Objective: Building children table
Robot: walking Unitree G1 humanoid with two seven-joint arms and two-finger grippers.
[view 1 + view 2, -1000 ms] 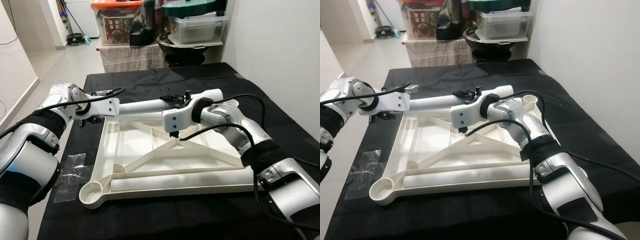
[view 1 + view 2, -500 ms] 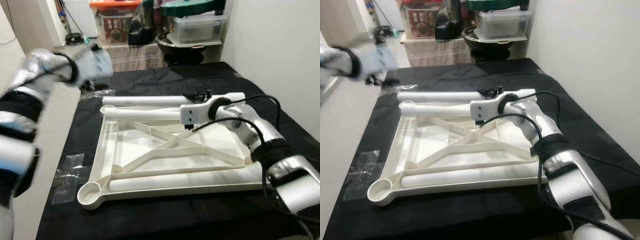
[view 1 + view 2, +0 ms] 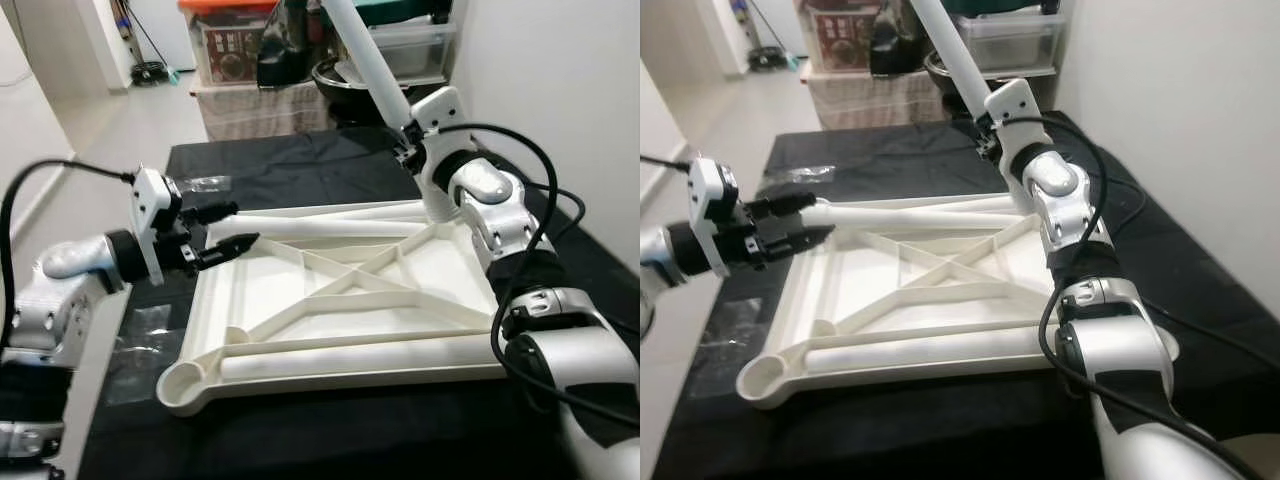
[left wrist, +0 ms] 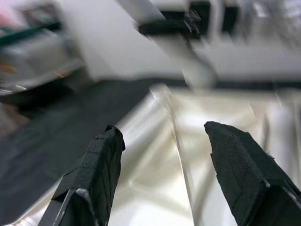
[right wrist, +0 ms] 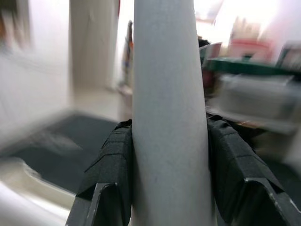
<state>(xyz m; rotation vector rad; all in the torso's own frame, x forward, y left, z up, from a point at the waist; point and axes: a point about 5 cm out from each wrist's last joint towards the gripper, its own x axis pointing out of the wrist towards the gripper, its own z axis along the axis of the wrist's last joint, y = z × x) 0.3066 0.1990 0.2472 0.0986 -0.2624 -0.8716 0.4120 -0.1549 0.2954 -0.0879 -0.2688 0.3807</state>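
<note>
We found the right gripper (image 3: 408, 138) clamped on a white table leg (image 3: 365, 60), raised and tilted over the far right of the upturned tabletop frame (image 3: 340, 300), which lay on the black cloth (image 3: 300, 160); we judged this was to bring the leg toward a corner socket. The right arm was bent upward at the elbow. The left gripper (image 3: 225, 228) hovered at the frame's far left corner, fingers spread and empty, forearm roughly level.

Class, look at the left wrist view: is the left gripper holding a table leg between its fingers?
No. The left gripper is open, its two black fingers apart with only the white tabletop frame beyond them.
</note>
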